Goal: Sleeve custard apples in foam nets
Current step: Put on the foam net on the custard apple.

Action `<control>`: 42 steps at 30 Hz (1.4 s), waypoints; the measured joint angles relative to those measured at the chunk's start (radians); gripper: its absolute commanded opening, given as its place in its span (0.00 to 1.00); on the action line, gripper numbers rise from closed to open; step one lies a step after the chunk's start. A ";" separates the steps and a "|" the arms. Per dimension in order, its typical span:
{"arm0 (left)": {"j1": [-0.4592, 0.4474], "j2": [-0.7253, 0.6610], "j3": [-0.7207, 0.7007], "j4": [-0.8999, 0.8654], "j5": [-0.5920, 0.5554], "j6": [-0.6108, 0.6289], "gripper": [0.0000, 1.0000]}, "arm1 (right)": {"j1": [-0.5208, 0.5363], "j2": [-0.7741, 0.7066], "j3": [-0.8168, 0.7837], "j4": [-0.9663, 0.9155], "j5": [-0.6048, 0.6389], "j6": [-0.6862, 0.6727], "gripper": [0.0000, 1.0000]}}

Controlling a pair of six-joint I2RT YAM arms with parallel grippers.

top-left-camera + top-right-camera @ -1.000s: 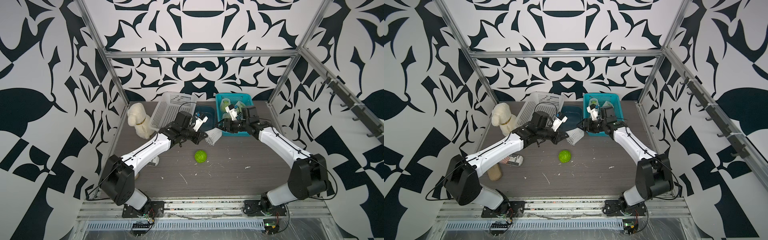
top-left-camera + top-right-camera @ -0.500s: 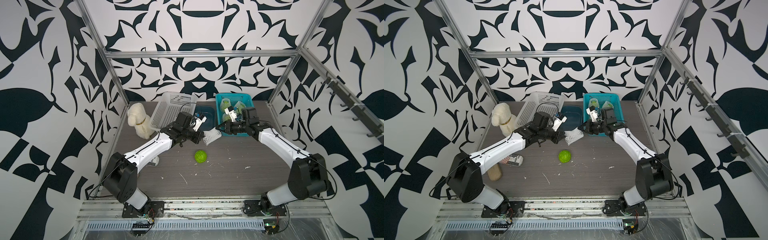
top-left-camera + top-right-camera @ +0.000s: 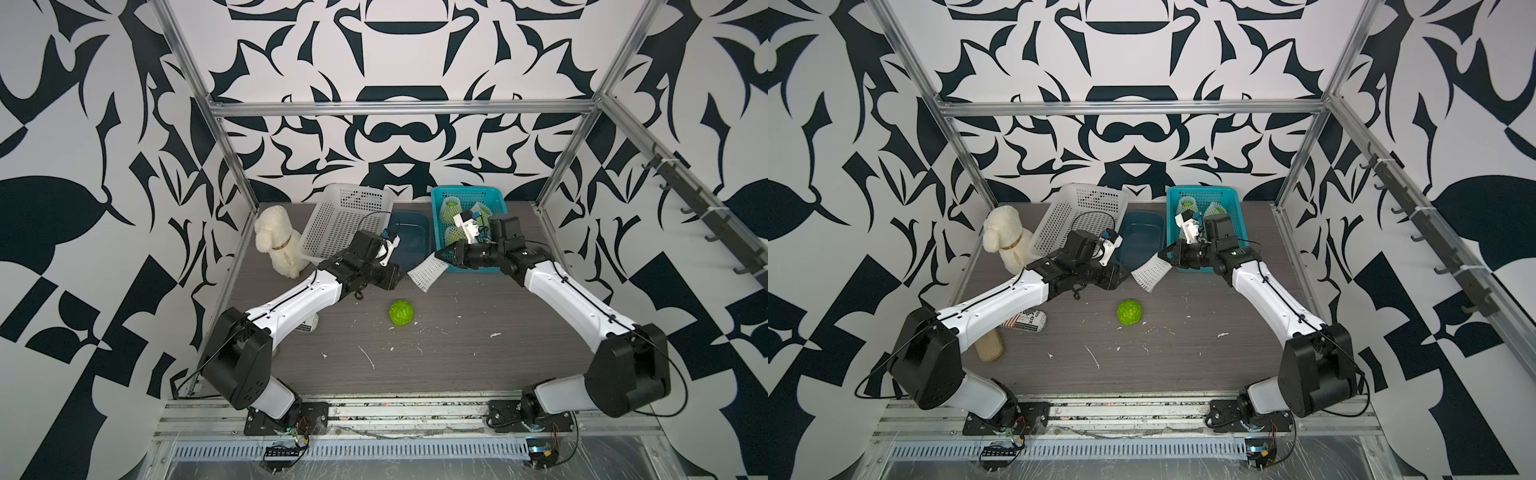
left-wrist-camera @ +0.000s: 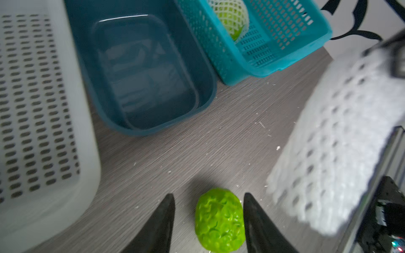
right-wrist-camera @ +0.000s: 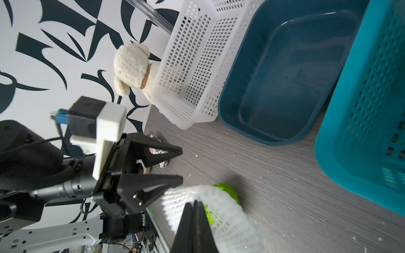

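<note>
The right gripper (image 5: 195, 202) is clamped shut on a foam net (image 3: 423, 272) just beside the teal basket (image 3: 465, 190), the left gripper (image 5: 182, 164) stands part open and empty, and a bare custard apple (image 3: 401, 313) lies in front of that basket.

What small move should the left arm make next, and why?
Probably lower the left gripper onto the bare custard apple: its fingers stand open and empty, the fruit lies unsleeved just ahead, and the right gripper is shut on the foam net.
</note>
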 measured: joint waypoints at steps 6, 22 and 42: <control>0.082 -0.090 -0.135 0.009 -0.050 -0.116 0.53 | 0.168 -0.044 0.008 -0.124 0.215 -0.088 0.00; 0.103 -0.132 -0.216 0.069 -0.059 -0.222 0.52 | 0.432 0.119 0.074 -0.174 0.540 -0.186 0.00; 0.103 -0.132 -0.232 0.091 -0.056 -0.229 0.52 | 0.480 0.117 0.046 -0.053 0.620 -0.238 0.00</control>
